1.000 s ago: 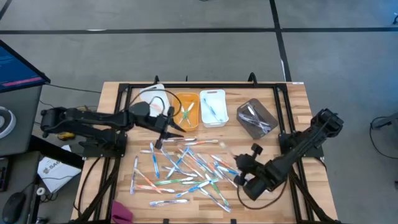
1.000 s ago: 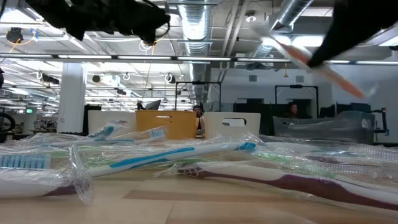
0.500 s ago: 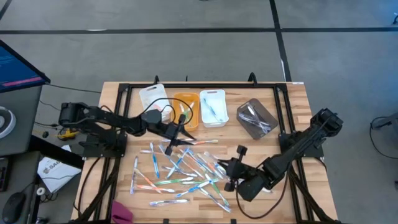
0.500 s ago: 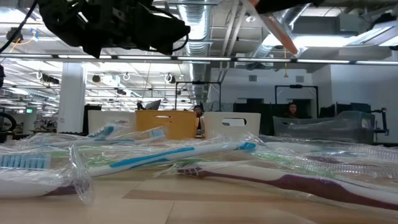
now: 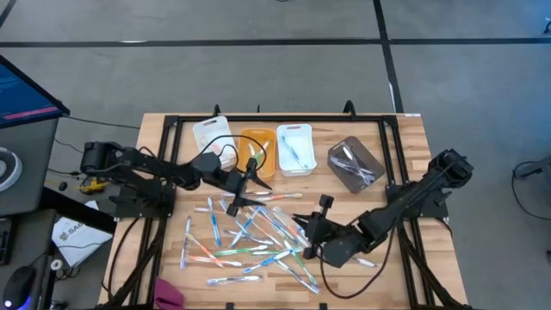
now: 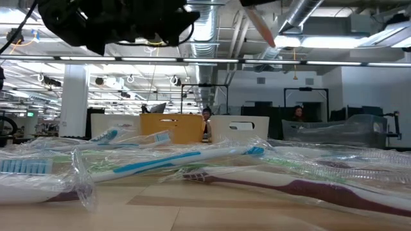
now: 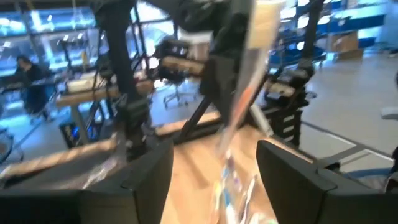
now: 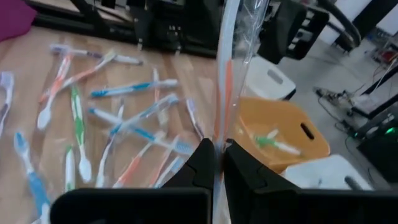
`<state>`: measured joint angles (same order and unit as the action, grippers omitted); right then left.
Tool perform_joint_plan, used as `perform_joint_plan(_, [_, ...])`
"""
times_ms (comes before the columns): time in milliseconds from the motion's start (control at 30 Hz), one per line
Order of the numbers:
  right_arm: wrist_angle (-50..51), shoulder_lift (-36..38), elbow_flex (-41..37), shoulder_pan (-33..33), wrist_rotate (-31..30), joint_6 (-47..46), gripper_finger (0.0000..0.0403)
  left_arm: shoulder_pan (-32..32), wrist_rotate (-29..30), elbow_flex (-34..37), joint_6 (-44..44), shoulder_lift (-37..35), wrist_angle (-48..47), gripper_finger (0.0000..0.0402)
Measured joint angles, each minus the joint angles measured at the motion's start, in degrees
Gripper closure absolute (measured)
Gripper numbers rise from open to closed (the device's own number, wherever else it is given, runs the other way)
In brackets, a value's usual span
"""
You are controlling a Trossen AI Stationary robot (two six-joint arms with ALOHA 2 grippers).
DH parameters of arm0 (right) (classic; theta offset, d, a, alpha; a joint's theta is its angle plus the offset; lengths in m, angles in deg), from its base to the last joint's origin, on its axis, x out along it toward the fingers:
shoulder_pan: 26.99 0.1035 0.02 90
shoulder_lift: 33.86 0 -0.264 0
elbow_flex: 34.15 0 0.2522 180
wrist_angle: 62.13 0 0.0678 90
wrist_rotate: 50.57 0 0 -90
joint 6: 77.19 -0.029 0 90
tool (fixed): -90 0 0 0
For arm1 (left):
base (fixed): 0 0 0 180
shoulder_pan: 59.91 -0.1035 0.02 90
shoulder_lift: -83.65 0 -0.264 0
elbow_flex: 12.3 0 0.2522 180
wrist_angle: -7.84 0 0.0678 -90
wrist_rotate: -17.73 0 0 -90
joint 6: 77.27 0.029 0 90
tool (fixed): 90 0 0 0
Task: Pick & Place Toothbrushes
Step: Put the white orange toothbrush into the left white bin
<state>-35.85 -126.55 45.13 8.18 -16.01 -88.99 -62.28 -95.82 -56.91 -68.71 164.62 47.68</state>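
Dozens of toothbrushes (image 5: 250, 231) lie scattered at centre frame, thin plastic sticks in crinkly clear wrap. In front of the orange bin (image 5: 257, 151), the left gripper (image 5: 244, 182) has just spread wide, probably a drop, though blur hides it. Lower right of centre, the right gripper (image 8: 218, 163) has swung toward the pile, clamped on an orange-striped wrapped brush (image 8: 227, 74).

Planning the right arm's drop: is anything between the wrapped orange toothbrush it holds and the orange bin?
The left gripper stands roughly between them. The right gripper is shut on the wrapped orange toothbrush, raised above the scattered toothbrushes. The left gripper, open, hovers at the orange bin's near edge and could crowd the approach.
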Motion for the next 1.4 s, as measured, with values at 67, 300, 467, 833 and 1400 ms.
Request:
perform_joint_plan(67, [-2.35, 0.00, 0.00, -0.67, 0.08, 2.09, 0.0397, 1.54, -0.05, 0.00, 0.27, 0.00, 1.33, 0.0164])
perform_joint_plan(300, [-6.30, 0.00, 0.00, -2.51, 2.04, 6.23, 0.0397, 5.34, -0.26, 0.00, 3.31, 0.00, 3.37, 0.0159])
perform_joint_plan(467, [-7.90, 0.00, 0.00, -3.38, 4.48, 7.70, 0.0397, 5.47, 0.09, 0.00, 3.39, 0.00, 4.43, 0.0160])
perform_joint_plan(833, [-11.02, 0.00, 0.00, -4.11, 6.95, 12.44, 0.0397, 5.31, 3.52, 0.00, 3.21, 0.02, 4.41, 0.0158])
perform_joint_plan(1400, [-14.88, 0.00, 0.00, -13.90, 23.56, 17.76, 0.0397, 5.18, 3.76, -0.04, 4.81, 1.25, 5.74, 0.0159])
